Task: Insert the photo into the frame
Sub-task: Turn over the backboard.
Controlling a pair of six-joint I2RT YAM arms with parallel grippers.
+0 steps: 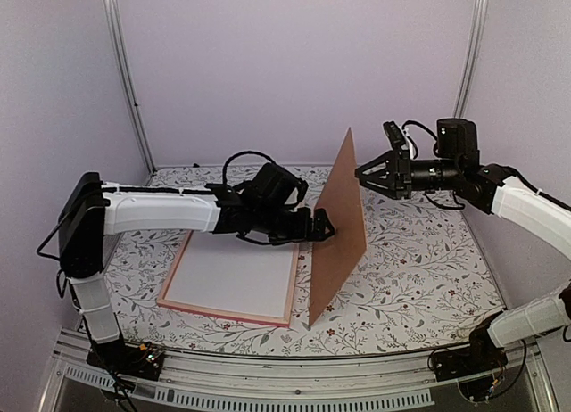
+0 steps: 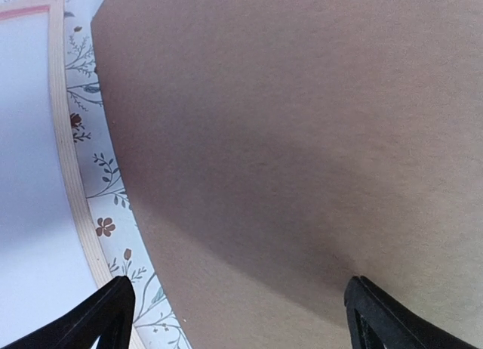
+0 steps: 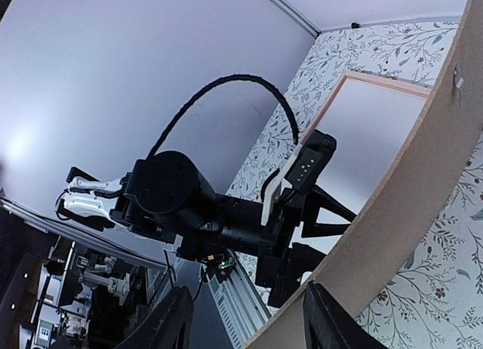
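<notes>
The frame (image 1: 223, 312) is lying flat on the table (image 1: 419, 269), photo not showing; the backing board (image 1: 341, 234) is standing edgewise beside it, apparently being cleared; left gripper (image 1: 323, 225) jaws are gaping, empty; right gripper (image 1: 364, 177) jaws are possibly pinching its top, I cannot tell; next, setting the board aside.

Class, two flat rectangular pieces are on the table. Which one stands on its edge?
The plain brown board, upright on one edge. The pink-rimmed frame lies flat beside it.
</notes>
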